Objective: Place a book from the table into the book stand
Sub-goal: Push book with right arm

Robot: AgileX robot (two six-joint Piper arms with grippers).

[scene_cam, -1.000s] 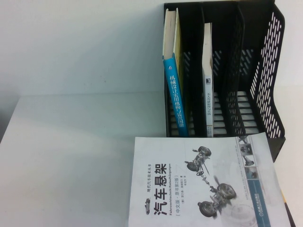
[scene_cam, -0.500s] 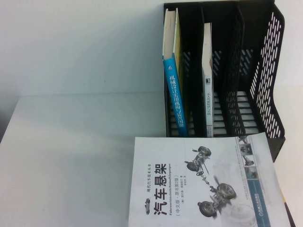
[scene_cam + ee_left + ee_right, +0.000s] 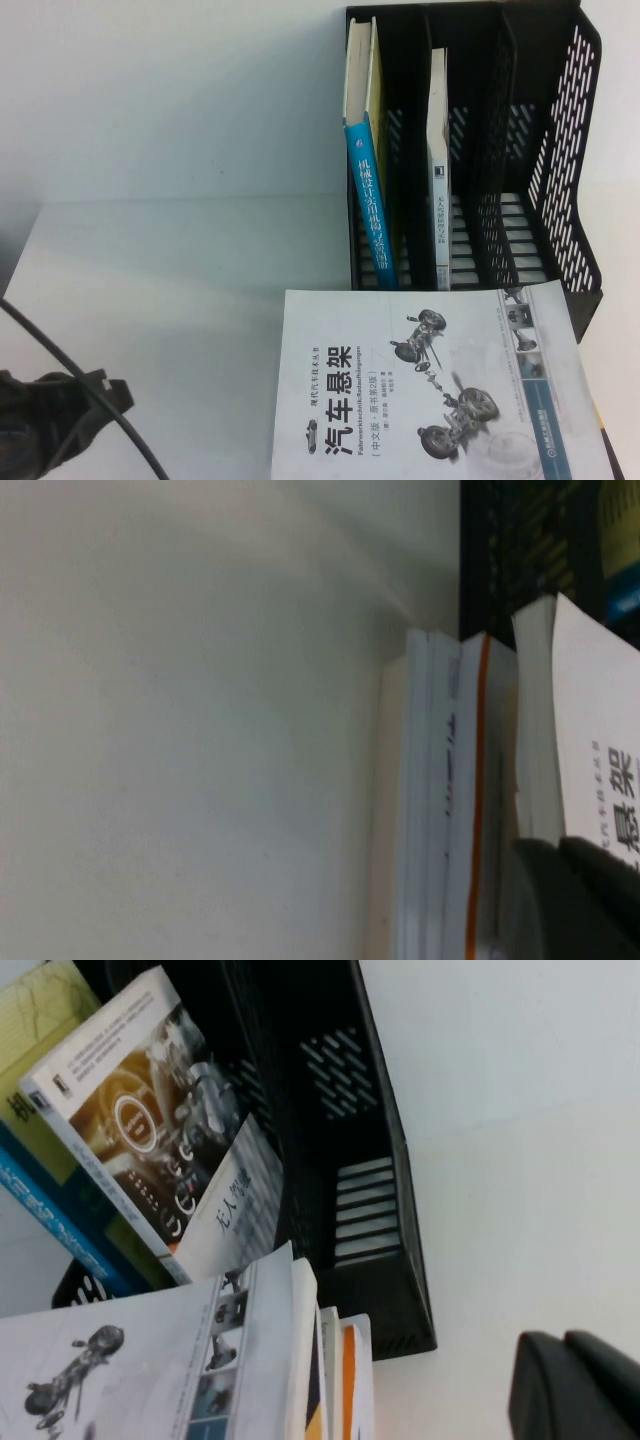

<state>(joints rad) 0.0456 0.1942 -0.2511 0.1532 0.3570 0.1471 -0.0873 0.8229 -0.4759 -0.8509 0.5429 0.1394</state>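
The book (image 3: 430, 390), with its white cover, black title and chassis drawing, lies flat on top of a stack at the front of the table (image 3: 150, 280), just in front of the book stand (image 3: 565, 150). My left gripper (image 3: 60, 405) is high above the table at the front left, well left of the book. In the left wrist view its fingers (image 3: 560, 845) are together beside the stack's edge and the book (image 3: 600, 760). My right gripper (image 3: 562, 1338) is out of the high view. Its fingers are together over bare table, right of the stand (image 3: 380, 1210) and the book (image 3: 150, 1360).
A blue-spined book (image 3: 368, 200) stands in the stand's left slot and a thin white-spined book (image 3: 438, 170) in the middle slot. The right slot holds nothing. Books with an orange edge (image 3: 478, 810) lie under the white one. A black cable (image 3: 120, 420) crosses the front left.
My left arm and its cable have come into the high view at the front left corner. The books and the stand have not moved.
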